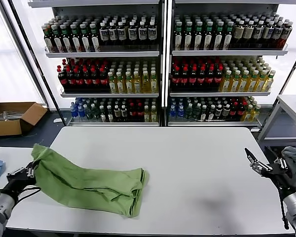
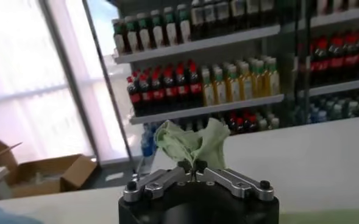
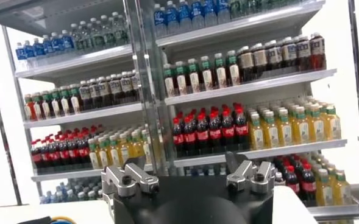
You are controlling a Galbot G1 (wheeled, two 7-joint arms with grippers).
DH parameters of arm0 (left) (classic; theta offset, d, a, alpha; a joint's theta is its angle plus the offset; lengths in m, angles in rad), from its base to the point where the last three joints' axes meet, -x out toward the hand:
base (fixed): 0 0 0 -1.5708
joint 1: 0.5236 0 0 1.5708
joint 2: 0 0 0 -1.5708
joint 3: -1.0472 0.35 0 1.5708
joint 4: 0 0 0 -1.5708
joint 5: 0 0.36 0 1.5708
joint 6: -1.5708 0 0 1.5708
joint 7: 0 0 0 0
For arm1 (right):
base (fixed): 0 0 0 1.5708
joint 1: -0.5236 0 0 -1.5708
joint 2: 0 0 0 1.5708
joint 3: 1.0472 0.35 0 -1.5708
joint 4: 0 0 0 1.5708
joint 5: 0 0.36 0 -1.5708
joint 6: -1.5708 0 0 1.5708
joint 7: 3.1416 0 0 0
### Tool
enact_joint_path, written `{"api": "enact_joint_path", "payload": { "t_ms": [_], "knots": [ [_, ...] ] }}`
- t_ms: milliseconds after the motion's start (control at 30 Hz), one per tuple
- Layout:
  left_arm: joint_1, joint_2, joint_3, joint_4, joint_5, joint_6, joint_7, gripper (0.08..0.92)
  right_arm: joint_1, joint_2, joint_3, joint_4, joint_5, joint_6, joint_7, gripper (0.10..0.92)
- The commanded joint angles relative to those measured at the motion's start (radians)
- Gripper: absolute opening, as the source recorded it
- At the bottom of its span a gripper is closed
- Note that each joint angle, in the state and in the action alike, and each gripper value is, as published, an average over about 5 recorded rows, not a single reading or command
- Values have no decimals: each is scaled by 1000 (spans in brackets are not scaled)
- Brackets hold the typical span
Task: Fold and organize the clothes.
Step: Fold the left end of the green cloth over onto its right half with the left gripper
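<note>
right gripper (image 3: 191, 176) with fingers apart, facing bottle shelves (image 3: 246, 85)

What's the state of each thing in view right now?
green polo shirt: bunched lengthwise on the table, one corner lifted
left gripper: shut on the shirt corner
right gripper: open, empty, at the table's right edge
cardboard box: open, on the floor

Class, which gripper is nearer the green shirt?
Left. The left gripper is shut on the shirt at its raised end; the right gripper is open, far across the table.
</note>
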Motion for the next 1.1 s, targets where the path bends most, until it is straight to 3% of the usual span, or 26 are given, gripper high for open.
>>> {"api": "enact_joint_path", "payload": {
  "t_ms": [33, 367, 867, 967, 1100],
  "knots": [
    [-17, -74, 237, -242, -85, 44, -101, 88, 0, 10, -13, 4, -12, -1, 0, 823],
    [-76, -176, 462, -107, -5, 41, -73, 88, -5, 24, -18, 10, -24, -1, 0, 823],
    [-132, -265, 650, 27, 59, 40, -37, 88, -3, 23, -11, 7, -25, -5, -2, 823],
    [-115, -284, 677, 27, 93, 39, -38, 112, -4, 26, -10, 8, -24, -7, -2, 823],
    [-116, -309, 695, 24, 111, 32, -68, 207, -5, 33, -10, 14, -23, -13, -2, 823]
  ]
}}
